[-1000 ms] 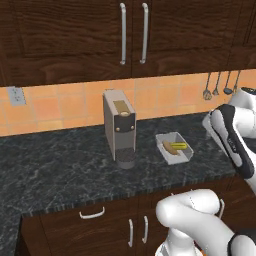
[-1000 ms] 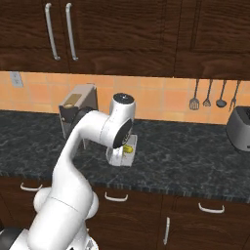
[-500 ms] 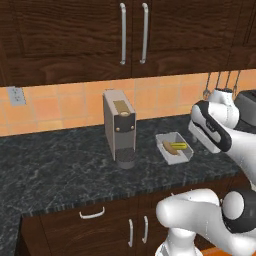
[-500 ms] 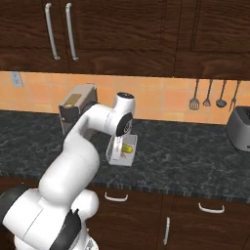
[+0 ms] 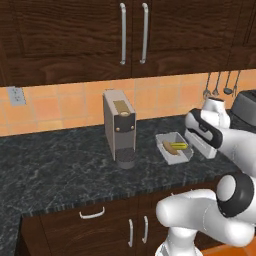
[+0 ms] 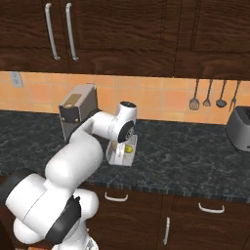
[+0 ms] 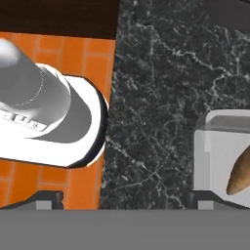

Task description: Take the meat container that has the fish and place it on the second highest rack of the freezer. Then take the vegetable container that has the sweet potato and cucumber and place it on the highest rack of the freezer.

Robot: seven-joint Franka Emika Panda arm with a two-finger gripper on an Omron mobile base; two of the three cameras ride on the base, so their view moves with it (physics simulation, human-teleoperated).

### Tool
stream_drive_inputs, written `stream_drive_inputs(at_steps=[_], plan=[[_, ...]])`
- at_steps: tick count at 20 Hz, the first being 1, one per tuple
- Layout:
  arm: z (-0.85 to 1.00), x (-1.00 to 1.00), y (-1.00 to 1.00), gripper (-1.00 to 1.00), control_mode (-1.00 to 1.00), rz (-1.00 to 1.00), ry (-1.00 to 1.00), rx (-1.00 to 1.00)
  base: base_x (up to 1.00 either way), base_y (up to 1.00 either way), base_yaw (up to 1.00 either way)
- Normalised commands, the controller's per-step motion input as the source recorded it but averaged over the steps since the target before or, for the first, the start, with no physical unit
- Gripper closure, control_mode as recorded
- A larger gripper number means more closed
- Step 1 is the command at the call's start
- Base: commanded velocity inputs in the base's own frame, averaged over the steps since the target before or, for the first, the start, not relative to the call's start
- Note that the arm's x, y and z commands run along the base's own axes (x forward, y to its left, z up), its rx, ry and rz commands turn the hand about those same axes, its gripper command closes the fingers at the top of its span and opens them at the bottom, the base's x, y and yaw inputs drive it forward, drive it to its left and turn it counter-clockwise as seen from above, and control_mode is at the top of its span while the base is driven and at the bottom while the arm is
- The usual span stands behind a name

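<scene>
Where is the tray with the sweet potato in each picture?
Left base view: the tray sits right of centre on the counter, right of the coffee machine.
Right base view: tray at centre, partly behind the arm, right of the coffee machine.
Hand view: tray at the right edge, sweet potato inside.
Shared landmark: the coffee machine.

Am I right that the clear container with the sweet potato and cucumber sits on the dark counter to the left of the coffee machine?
Not quite. The container with the sweet potato and cucumber does sit on the dark counter, but to the right of the coffee machine, as the left base view shows.
</scene>
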Motion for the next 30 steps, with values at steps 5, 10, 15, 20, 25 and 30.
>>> stream_drive_inputs(at_steps=[5,10,15,20,25,30], plan=[[-0.32,0.33,0.00,-1.00,-1.00,0.00,0.00,0.00,0.00,0.00,0.00],[-0.30,0.53,0.00,-1.00,-1.00,0.00,0.00,0.00,0.00,0.00,0.00],[-0.15,0.33,0.00,-1.00,-1.00,0.00,0.02,0.00,0.00,0.00,0.00],[-0.20,0.18,0.00,-1.00,-1.00,0.00,0.01,0.00,0.00,0.00,0.00],[-0.31,0.10,0.00,-1.00,-1.00,0.00,0.00,0.00,0.00,0.00,0.00],[-0.33,0.00,0.00,-1.00,-1.00,0.00,0.00,0.00,0.00,0.00,0.00]])
